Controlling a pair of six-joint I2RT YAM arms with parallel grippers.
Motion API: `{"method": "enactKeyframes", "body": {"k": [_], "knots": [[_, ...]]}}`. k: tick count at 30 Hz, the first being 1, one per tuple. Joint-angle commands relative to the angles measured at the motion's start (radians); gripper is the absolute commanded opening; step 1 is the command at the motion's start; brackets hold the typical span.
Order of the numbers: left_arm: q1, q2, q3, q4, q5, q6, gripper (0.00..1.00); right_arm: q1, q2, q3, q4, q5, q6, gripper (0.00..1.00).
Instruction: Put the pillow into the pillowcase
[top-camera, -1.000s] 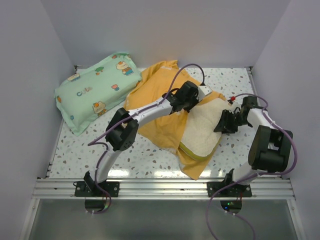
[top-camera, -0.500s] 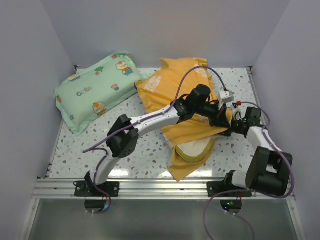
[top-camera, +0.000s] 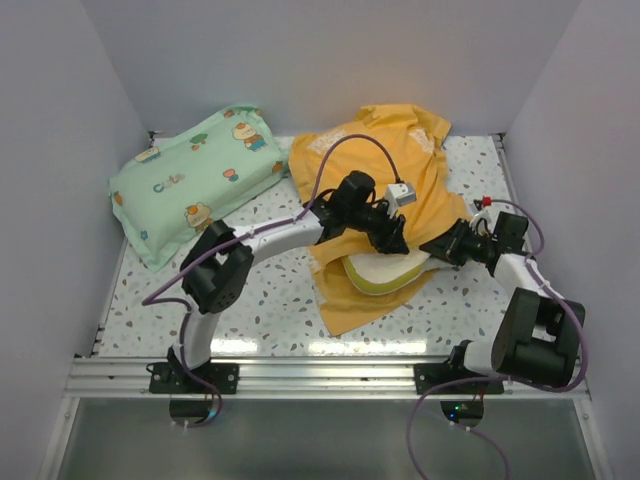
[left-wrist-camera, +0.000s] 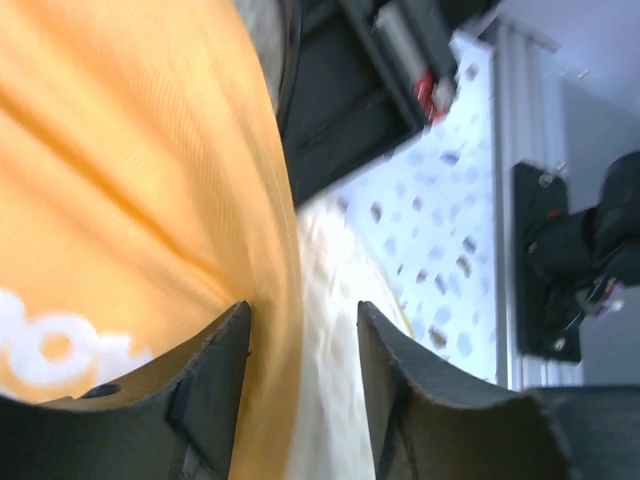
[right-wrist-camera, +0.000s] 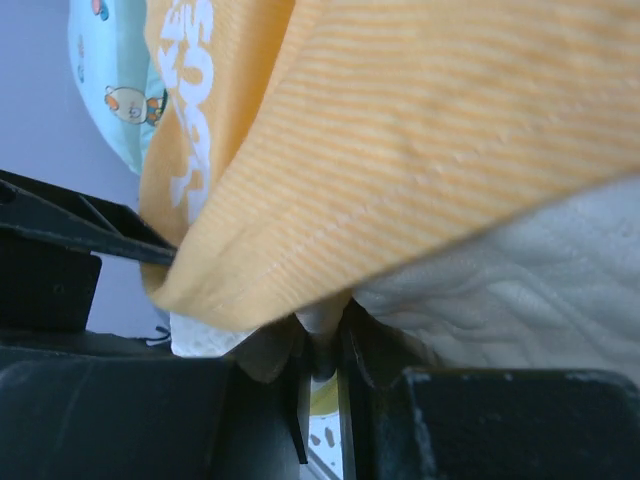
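Observation:
The orange-yellow pillowcase (top-camera: 370, 150) is draped over most of the cream pillow (top-camera: 385, 272); only the pillow's near end with its yellow-green edge shows. My left gripper (top-camera: 397, 238) is low over the pillow, at the case's edge. In the left wrist view its fingers stand open (left-wrist-camera: 303, 308), with the pillowcase (left-wrist-camera: 120, 200) hem and the pillow (left-wrist-camera: 330, 400) lying between them. My right gripper (top-camera: 440, 248) is at the pillow's right side. In the right wrist view it (right-wrist-camera: 322, 330) is shut on a pinch of the pillow (right-wrist-camera: 520, 270), under the pillowcase (right-wrist-camera: 420, 120).
A mint-green cartoon-print pillow (top-camera: 195, 180) lies at the back left against the wall, and shows in the right wrist view (right-wrist-camera: 110, 90). White walls enclose the speckled table (top-camera: 270, 300) on three sides. The metal rail (top-camera: 320, 375) runs along the near edge.
The pillowcase has been drawn over the pillow, covering far more of it. My left gripper swung across the pillow, came back left and opened. My right gripper closed on the pillow.

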Motion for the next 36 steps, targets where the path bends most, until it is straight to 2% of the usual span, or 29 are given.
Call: {"method": "enactKeyframes", "body": {"k": [1, 4, 6, 8, 9, 10, 11, 13, 14, 15, 18, 21, 23, 24, 25, 26, 27, 28, 29, 30, 31, 32, 33, 34, 36], "knots": [[0.010, -0.154, -0.065, -0.193, -0.109, 0.248, 0.52, -0.003, 0.040, -0.003, 0.176, 0.075, -0.005, 0.00], [0.012, -0.294, -0.219, -0.187, -0.166, 0.396, 0.68, 0.017, 0.055, -0.017, 0.230, 0.080, 0.023, 0.00], [0.016, -0.351, -0.281, -0.205, -0.208, 0.418, 0.73, 0.025, 0.052, -0.017, 0.222, 0.063, 0.036, 0.00], [0.038, -0.423, -0.346, -0.211, -0.281, 0.394, 0.74, 0.025, 0.039, -0.006, 0.170, 0.069, -0.026, 0.00], [0.076, -0.444, -0.370, -0.196, -0.299, 0.374, 0.86, 0.025, 0.022, 0.015, 0.080, 0.089, -0.060, 0.03], [0.091, -0.470, -0.410, -0.199, -0.349, 0.356, 0.88, 0.025, 0.014, 0.026, 0.038, 0.095, -0.132, 0.19], [0.107, -0.472, -0.416, -0.220, -0.360, 0.366, 0.89, 0.025, 0.006, 0.060, -0.061, 0.100, -0.178, 0.25], [0.150, -0.457, -0.435, -0.287, -0.417, 0.412, 0.89, 0.025, -0.030, 0.091, -0.146, 0.105, -0.293, 0.34], [0.157, -0.446, -0.453, -0.279, -0.442, 0.431, 0.91, 0.025, -0.047, 0.110, -0.178, 0.112, -0.318, 0.53], [0.165, -0.425, -0.453, -0.312, -0.454, 0.454, 0.91, 0.027, -0.059, 0.115, -0.227, 0.112, -0.333, 0.59], [0.196, -0.290, -0.439, -0.303, -0.498, 0.500, 0.90, 0.039, -0.054, 0.127, -0.299, 0.089, -0.356, 0.70], [0.197, -0.221, -0.406, -0.288, -0.457, 0.504, 0.89, 0.071, 0.012, 0.106, -0.274, 0.074, -0.341, 0.72], [0.196, -0.159, -0.369, -0.284, -0.417, 0.486, 0.83, 0.095, 0.077, 0.083, -0.226, 0.059, -0.286, 0.70], [0.194, -0.111, -0.334, -0.314, -0.402, 0.487, 0.76, 0.106, 0.098, 0.078, -0.180, 0.057, -0.272, 0.60], [0.194, -0.087, -0.314, -0.345, -0.367, 0.487, 0.62, 0.114, 0.117, 0.074, -0.153, 0.051, -0.245, 0.48], [0.194, -0.070, -0.297, -0.375, -0.336, 0.491, 0.29, 0.122, 0.141, 0.066, -0.125, 0.037, -0.225, 0.34], [0.194, -0.073, -0.289, -0.432, -0.290, 0.498, 0.18, 0.120, 0.141, 0.059, -0.049, 0.025, -0.199, 0.18], [0.193, -0.099, -0.300, -0.455, -0.141, 0.532, 0.08, 0.122, 0.132, 0.048, -0.004, 0.020, -0.122, 0.00], [0.193, -0.136, -0.322, -0.472, -0.064, 0.553, 0.00, 0.122, 0.091, 0.014, 0.053, 0.025, -0.067, 0.00], [0.175, -0.221, -0.358, -0.524, 0.015, 0.581, 0.00, 0.122, 0.059, -0.012, 0.208, 0.028, 0.004, 0.00], [0.159, -0.255, -0.360, -0.585, 0.167, 0.678, 0.00, 0.122, 0.027, -0.039, 0.296, 0.040, 0.159, 0.00], [0.138, -0.282, -0.347, -0.663, 0.217, 0.735, 0.00, 0.140, -0.003, -0.085, 0.373, 0.066, 0.224, 0.00], [0.101, -0.302, -0.335, -0.811, 0.262, 0.786, 0.00, 0.158, -0.059, -0.095, 0.462, 0.118, 0.269, 0.00], [0.092, -0.326, -0.315, -0.877, 0.325, 0.879, 0.00, 0.180, -0.081, -0.100, 0.483, 0.152, 0.318, 0.00], [0.082, -0.323, -0.304, -1.017, 0.328, 0.963, 0.00, 0.246, -0.137, -0.118, 0.506, 0.239, 0.346, 0.00]]}}
